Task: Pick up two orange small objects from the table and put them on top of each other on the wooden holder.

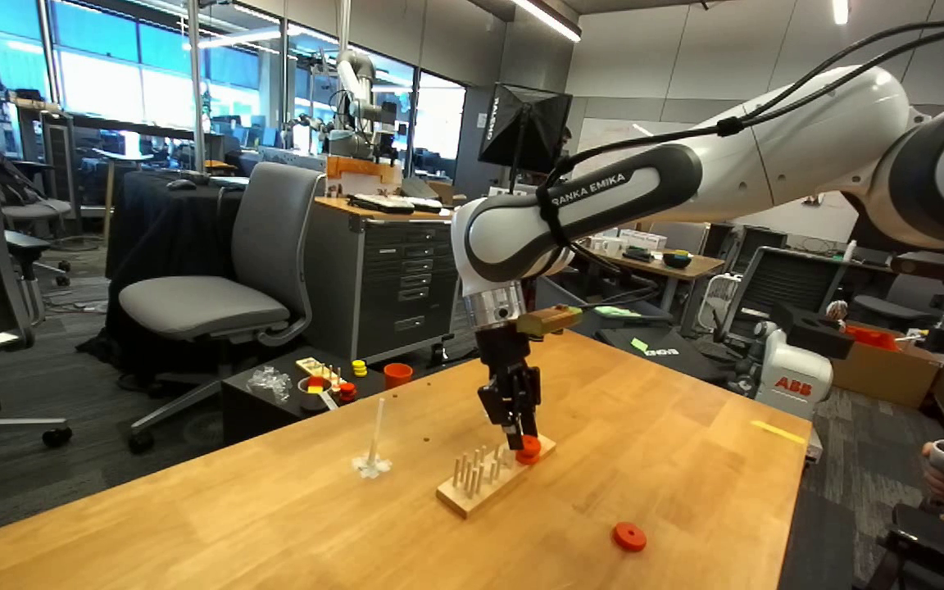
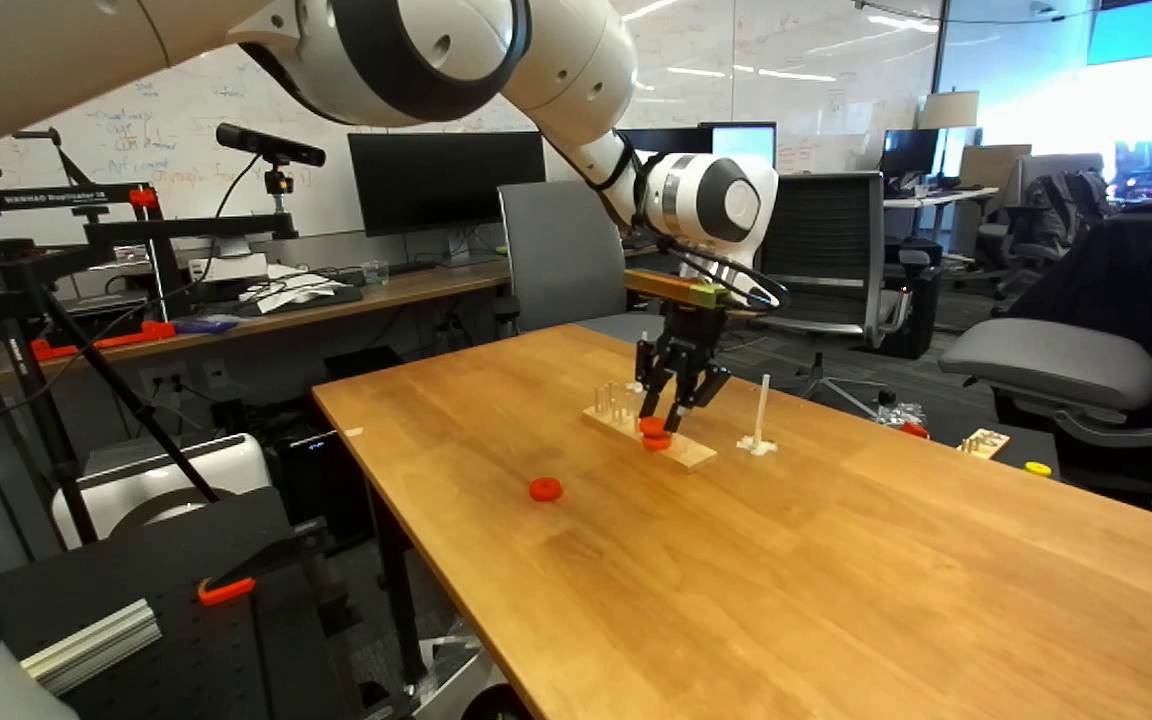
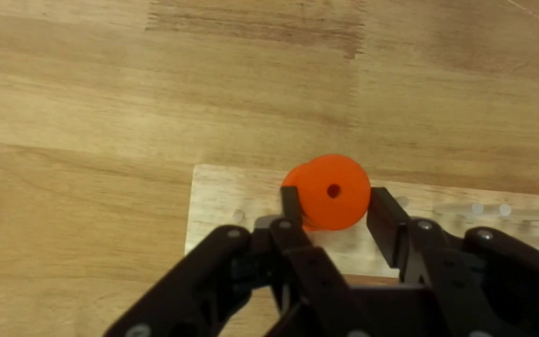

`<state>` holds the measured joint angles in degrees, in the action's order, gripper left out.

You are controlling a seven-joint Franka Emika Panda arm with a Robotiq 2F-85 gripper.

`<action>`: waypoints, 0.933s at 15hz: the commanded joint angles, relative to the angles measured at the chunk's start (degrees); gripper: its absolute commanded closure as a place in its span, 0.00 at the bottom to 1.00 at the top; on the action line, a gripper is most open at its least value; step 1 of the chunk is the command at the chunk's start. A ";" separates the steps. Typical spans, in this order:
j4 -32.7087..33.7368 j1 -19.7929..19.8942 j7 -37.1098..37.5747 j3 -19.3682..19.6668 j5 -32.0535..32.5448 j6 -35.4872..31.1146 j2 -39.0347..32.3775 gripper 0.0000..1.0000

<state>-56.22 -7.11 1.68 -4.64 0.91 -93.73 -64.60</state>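
The wooden holder [image 1: 454, 498] is a light board with several upright pegs, lying on the table in both exterior views [image 2: 693, 455]. My gripper [image 3: 334, 199] is shut on an orange disc [image 3: 339, 210] with a centre hole, over the holder. A lower orange disc [image 3: 293, 175] shows partly beneath it, on the holder, and is offset to the left in the wrist view. In an exterior view the held disc [image 2: 652, 425] is just above the lower disc [image 2: 656, 443]. Whether they touch is unclear. Another orange disc [image 1: 628, 537] lies flat on the table, also seen in an exterior view [image 2: 545, 489].
A tall thin white peg [image 1: 375, 434] stands taped to the table [image 1: 292, 508] beside the holder. A low black stand [image 1: 275, 414] beyond the table edge carries an orange cup [image 1: 397, 375], yellow discs [image 1: 359, 368] and another pegged board.
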 commanded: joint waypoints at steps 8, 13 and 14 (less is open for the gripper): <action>1.34 0.65 -0.13 0.25 -0.10 1.50 -1.62 0.84; 2.19 0.40 -0.31 0.83 -0.54 2.33 -2.24 0.84; 2.29 0.34 -0.26 0.83 -0.54 2.35 -2.30 0.84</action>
<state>-56.15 -6.55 1.68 -4.35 0.90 -92.39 -64.77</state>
